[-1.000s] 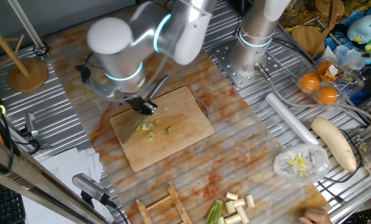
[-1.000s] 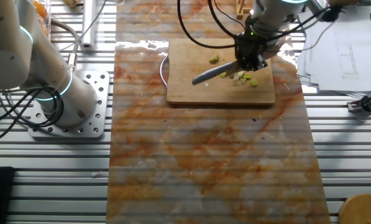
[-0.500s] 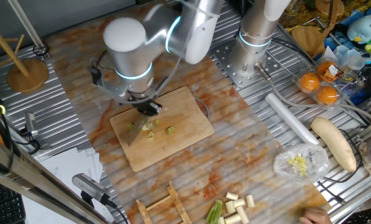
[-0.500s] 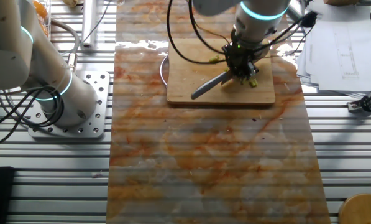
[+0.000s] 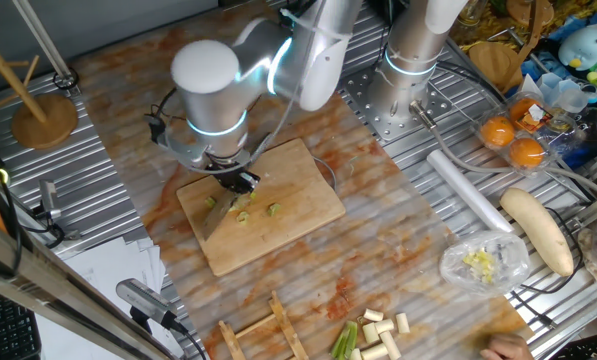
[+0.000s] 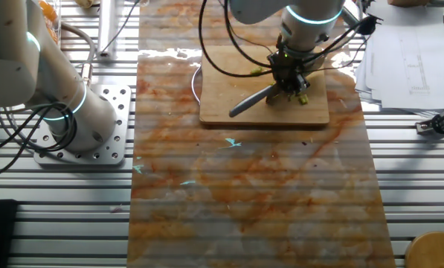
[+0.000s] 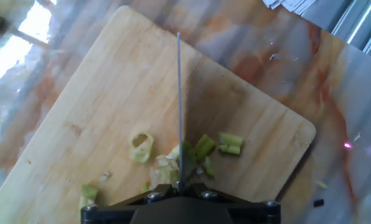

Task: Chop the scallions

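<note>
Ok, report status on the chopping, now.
Gripper shut on knife, blade down among scallions. Pieces scattered on cutting board, one ring apart. Nothing in the way on the board.

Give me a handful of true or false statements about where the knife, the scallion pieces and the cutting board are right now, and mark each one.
1. The gripper holds a knife over the wooden cutting board. True.
2. The scallion pieces lie on the board on both sides of the blade. True.
3. The board is bare, with nothing cut on it. False: several green pieces lie near the blade.
4. More uncut stalk pieces sit off the board near the table edge. True.
5. The knife lies flat on the table beside the board. False: it is held on edge over the board.
</note>
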Controlling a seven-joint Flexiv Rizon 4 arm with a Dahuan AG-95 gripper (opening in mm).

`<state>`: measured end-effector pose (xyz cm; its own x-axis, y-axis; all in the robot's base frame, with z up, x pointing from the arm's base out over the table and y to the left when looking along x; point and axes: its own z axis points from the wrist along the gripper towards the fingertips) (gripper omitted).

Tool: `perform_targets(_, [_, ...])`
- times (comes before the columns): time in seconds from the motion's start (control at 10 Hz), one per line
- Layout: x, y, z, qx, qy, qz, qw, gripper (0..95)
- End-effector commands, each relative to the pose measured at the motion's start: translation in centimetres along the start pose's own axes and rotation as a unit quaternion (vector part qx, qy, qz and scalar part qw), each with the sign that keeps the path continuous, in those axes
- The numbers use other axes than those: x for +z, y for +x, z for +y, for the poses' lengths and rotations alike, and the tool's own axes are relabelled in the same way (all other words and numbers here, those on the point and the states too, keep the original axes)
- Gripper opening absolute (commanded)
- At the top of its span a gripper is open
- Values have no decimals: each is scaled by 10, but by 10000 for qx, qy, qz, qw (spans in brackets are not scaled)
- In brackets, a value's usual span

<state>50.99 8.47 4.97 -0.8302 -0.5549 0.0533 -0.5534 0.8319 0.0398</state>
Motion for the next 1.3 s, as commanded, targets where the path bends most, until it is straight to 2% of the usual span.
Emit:
perform_targets(0.1, [-45,8,11,-36,123,137,9998,0])
perform_targets(0.3, [-44,9,11,-35,125,123,9998,0])
perform_targets(0.5, [-33,6,7,-61,194,105,9997,0])
perform_targets(0.7, [-9,0,2,-24,251,-35,9997,0])
perform_targets(0.9, [27,-17,1,-3,307,-217,9993,0])
perform_targets(1.0, [32,-18,2,8,365,-186,9992,0])
perform_targets(1.1, [19,-16,1,-135,440,-95,9989,0])
perform_targets(1.2, [9,-14,1,-277,603,39,9978,0])
perform_targets(1.3, [-19,-8,2,-318,565,114,9978,0])
